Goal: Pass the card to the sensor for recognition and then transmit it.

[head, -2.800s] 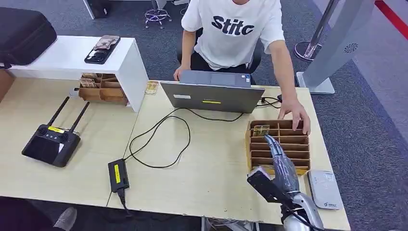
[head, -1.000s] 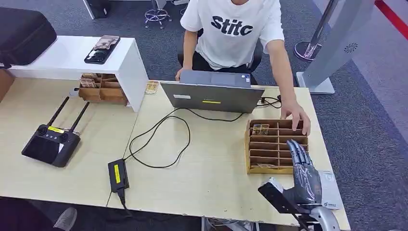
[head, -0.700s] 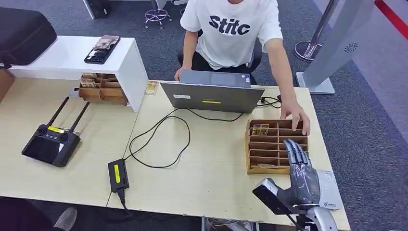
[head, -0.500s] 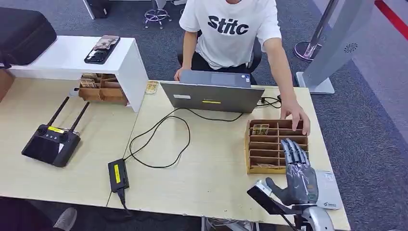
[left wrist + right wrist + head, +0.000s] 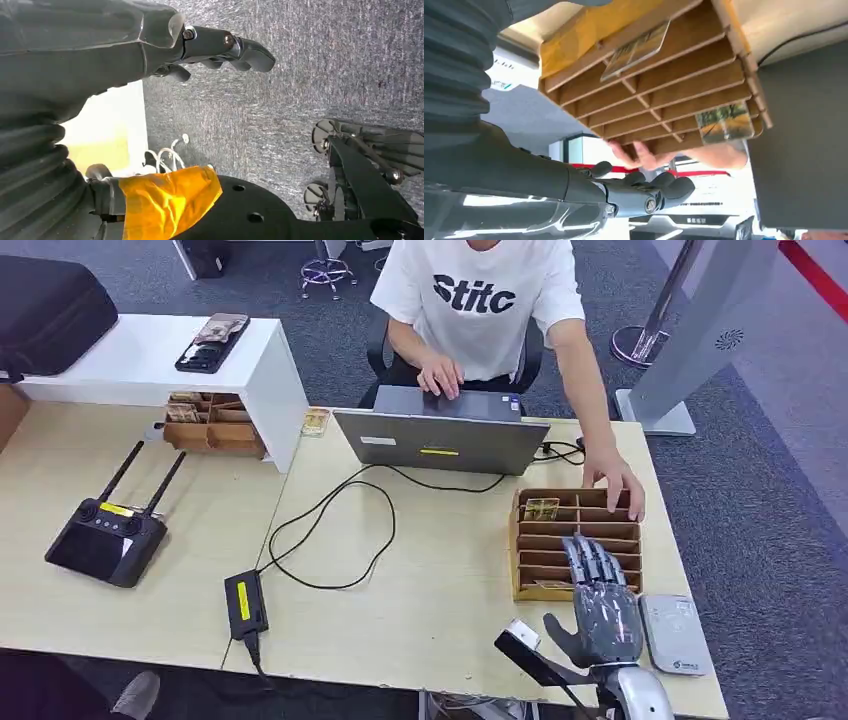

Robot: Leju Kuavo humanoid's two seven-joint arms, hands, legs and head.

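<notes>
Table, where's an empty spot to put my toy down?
Bare wood lies between the black antenna remote and the black looping cable, and between that cable and the wooden slotted card rack. Around the rack it's crowded: right hand, white card sensor.

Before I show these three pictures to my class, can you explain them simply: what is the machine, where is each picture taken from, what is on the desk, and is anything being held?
The machine is a humanoid robot. The wide picture comes from its head, looking down at a desk. The other two come from cameras at its wrists, so they look turned.

The right hand hovers with fingers spread over a wooden slotted rack, holding nothing. Two cards sit in the rack, one in a far slot, one in the nearest. Beside the rack lies a white card sensor.

The left hand hangs over the carpet, holding nothing.

Also there: a laptop, a remote controller, a power adapter, and a person with one hand on the rack.
</notes>
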